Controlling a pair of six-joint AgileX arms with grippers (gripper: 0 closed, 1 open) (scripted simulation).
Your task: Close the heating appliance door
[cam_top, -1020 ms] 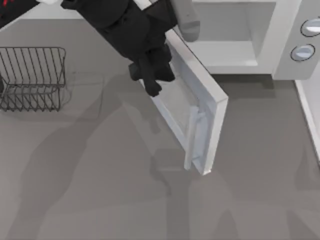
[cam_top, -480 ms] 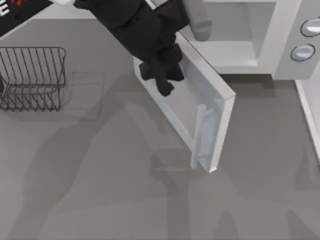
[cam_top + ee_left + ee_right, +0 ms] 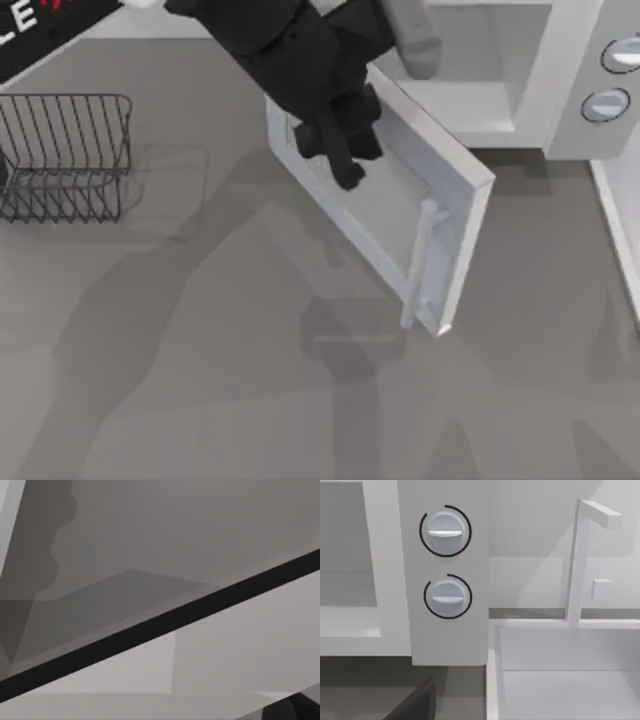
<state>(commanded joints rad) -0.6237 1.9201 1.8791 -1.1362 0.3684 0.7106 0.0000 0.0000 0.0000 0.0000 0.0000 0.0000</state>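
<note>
Dark wire rack (image 3: pixel 65 155) at the table's (image 3: pixel 200 380) left; white sink-like basin (image 3: pixel 570 675) at far right

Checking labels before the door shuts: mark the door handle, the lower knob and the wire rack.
door handle (image 3: pixel 419 265), top view, middle of the pale bar.
lower knob (image 3: pixel 447 596), right wrist view, centre of its round face.
wire rack (image 3: pixel 66 155), top view, wires near the basket's middle.
</note>
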